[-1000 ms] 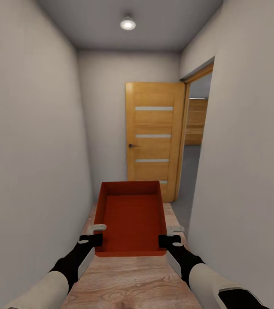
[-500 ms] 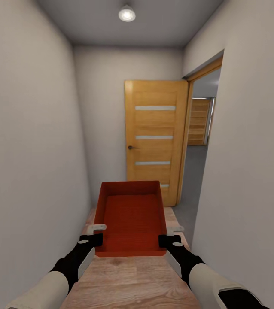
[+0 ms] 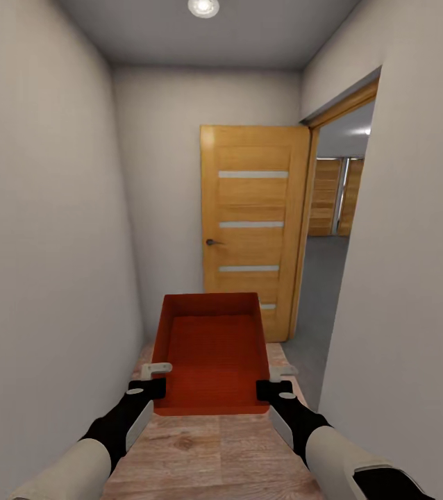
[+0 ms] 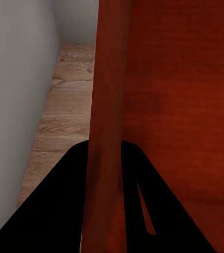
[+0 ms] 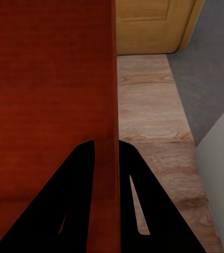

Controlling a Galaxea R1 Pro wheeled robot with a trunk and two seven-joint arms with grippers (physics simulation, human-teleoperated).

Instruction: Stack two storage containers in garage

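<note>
Left gripper (image 3: 156,378) is clamped on the left wall of the storage container (image 3: 211,354), near the corner closest to the robot. In the left wrist view you can see its two black fingers (image 4: 64,211) sitting either side of that orange-red wall (image 4: 109,132), one inside, one outside. Right gripper (image 3: 275,380) does the same on the right wall, and the right wrist view shows its fingers (image 5: 75,211) straddling the wall edge (image 5: 112,105) too. So both are pinching the bin, which hangs level between them in front of the robot, open side up, nothing in it.

Under it is light wood plank flooring (image 3: 207,451) in a narrow white-walled hallway. Straight ahead stands an orange-wood door (image 3: 253,226) with glass slits, swung open against the far wall. Just right of it is the open doorway (image 3: 332,229), with grey concrete floor (image 3: 322,292) starting at the threshold and wooden panelling (image 3: 336,194) further back. A round ceiling light (image 3: 203,7) sits overhead.
</note>
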